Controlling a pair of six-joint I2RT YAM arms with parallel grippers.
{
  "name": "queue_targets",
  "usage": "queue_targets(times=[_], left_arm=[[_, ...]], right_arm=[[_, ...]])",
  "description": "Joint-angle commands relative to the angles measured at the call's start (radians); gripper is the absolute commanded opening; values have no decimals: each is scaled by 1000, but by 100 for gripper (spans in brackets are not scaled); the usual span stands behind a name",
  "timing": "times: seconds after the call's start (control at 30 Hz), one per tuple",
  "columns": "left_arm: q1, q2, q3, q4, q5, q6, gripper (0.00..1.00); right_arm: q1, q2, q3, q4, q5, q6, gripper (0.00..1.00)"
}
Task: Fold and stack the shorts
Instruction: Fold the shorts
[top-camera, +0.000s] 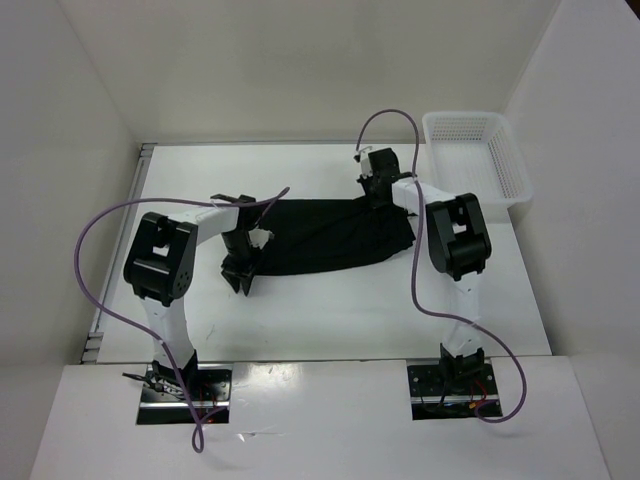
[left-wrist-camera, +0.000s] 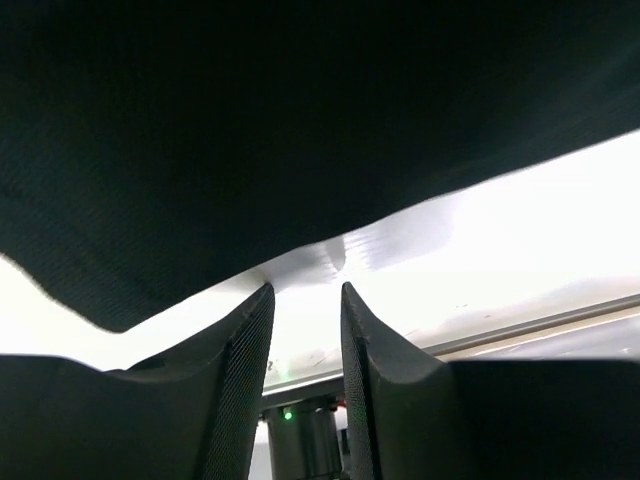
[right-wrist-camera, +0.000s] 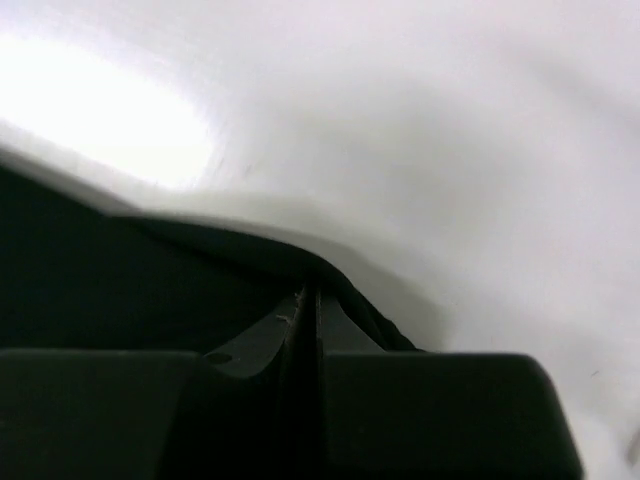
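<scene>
Shorts (top-camera: 330, 235) lie spread out, plain black, mid-worktop (top-camera: 330, 310). The left arm's wrist angles down at their left end, with the left fingers (left-wrist-camera: 240, 380) slightly spread and holding nothing. The right arm reaches far, with the right fingers (right-wrist-camera: 270, 340) pressed together, pinching the far right edge.

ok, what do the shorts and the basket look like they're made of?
Shorts: soft matte black fabric, fibre unclear; it drapes and creases, and the left wrist view shows a fine textile grain. Basket: white plastic by the look; stiff mesh walls with regular holes.
</scene>
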Motion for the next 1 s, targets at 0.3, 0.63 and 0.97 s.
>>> queue_targets(times=[0.3, 0.63, 0.97], left_arm=[[-22, -24, 75, 86, -38, 9, 41], [12, 1, 419, 78, 181, 9, 46], [73, 174, 436, 190, 58, 9, 47]], right_arm=[[51, -62, 196, 25, -25, -31, 40], [4, -398, -71, -38, -70, 89, 69], [-125, -376, -212, -23, -174, 239, 78]])
